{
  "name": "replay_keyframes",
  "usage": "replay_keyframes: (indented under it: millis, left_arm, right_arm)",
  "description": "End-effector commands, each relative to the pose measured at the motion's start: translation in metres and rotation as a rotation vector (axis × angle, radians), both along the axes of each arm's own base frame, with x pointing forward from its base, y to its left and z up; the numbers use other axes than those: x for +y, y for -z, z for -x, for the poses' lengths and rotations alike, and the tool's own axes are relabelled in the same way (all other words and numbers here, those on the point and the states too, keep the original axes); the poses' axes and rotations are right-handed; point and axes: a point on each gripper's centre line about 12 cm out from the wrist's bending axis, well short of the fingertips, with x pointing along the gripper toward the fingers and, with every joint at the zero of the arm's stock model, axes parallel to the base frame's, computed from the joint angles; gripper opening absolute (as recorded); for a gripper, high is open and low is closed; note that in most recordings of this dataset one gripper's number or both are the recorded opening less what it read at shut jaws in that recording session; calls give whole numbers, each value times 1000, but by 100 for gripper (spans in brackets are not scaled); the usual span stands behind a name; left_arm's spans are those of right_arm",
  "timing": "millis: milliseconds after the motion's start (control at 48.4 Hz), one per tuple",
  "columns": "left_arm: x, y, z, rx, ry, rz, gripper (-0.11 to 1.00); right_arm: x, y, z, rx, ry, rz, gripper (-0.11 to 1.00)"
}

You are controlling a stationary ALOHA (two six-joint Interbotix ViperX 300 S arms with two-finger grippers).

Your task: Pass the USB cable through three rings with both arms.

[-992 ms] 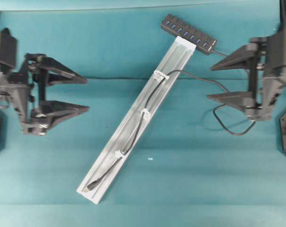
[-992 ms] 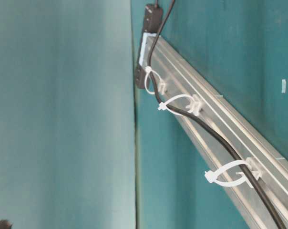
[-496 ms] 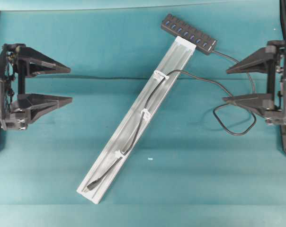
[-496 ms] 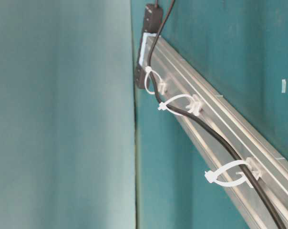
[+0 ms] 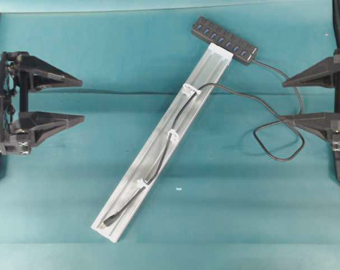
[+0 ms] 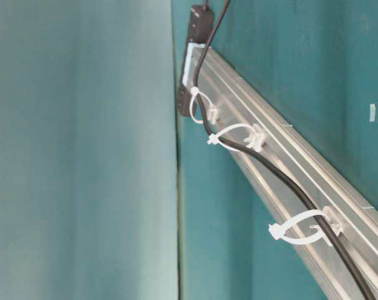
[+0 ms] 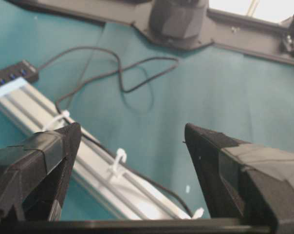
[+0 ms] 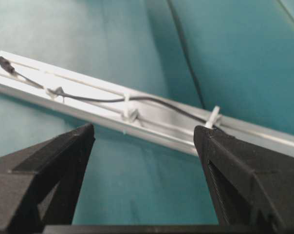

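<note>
Both hands, the left hand [image 5: 74, 100] and right hand [image 5: 287, 100], have pulled back to the tabletop's [image 5: 215, 225] edges, jaws wide and empty. Thin black USB cable [image 5: 171, 135] lies along the silver rail [image 5: 130, 191]; the table-level view confirms it threads the whitish plastic rings [image 6: 239, 139], so threading looks finished.

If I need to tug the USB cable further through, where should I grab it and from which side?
Probably at the plug end, which lies free on the rail past the last ring, near the rail's lower left end. Come from above with the left gripper, now open and nearer, jaws across the cord. The stretch between rings arches above the rail.
</note>
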Motion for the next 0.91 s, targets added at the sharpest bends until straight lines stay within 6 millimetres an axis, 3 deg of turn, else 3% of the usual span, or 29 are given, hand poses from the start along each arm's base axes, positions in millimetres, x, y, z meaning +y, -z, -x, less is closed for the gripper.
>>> replay_keyframes:
  millis: [0, 351, 620, 889]
  left_arm:
    - [1, -8, 2, -29, -2, -7, 93]
    - [0, -17, 13, -61, -2, -51, 93]
    - [0, -20, 15, -71, -1, -75, 93]
    - [0, -20, 15, -73, -1, -76, 93]
  right_arm:
    - [0, 0, 1, -14, 16, -32, 88]
    - [1, 0, 19, -89, 76, -140, 88]
    - [1, -14, 39, -190, 102, -114, 88]
    - [-1, -11, 41, -185, 119, -116, 88]
